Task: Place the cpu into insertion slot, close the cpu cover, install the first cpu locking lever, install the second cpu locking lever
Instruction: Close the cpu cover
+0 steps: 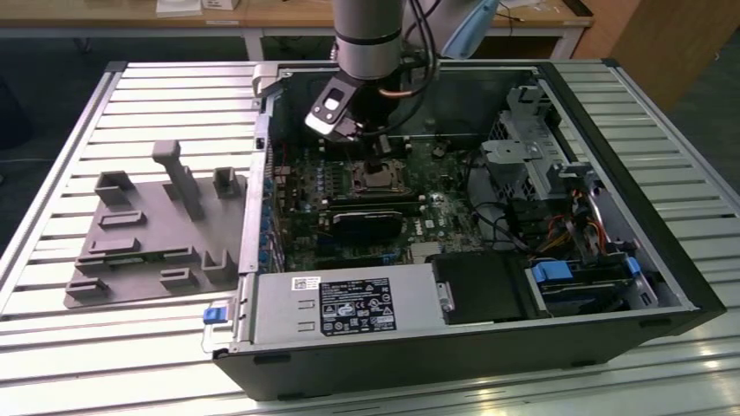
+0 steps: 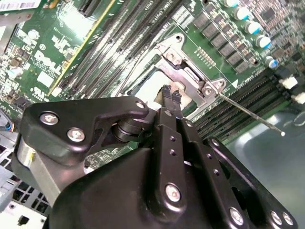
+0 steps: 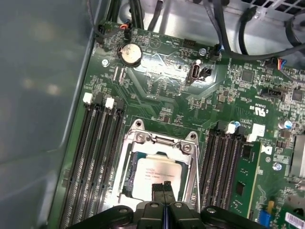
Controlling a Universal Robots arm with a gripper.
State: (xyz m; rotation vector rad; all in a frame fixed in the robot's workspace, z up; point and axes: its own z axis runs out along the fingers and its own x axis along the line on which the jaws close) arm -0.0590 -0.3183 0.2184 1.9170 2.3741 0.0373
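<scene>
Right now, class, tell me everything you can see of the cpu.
The cpu is a small flat square chip with a pale silver-grey, metallic-looking top bearing faint print. It lies level on the green circuit board, with long black slots on either side. The silver cpu cover frames it, and the cover's square cut-out leaves its top exposed. The end effector, fingertips shut, sits over one edge; whether it touches is unclear.

Slatted metal table (image 1: 104, 347) carries 1 open computer case (image 1: 463, 357) and 1 grey, perhaps plastic, fixture (image 1: 139, 247).
</scene>
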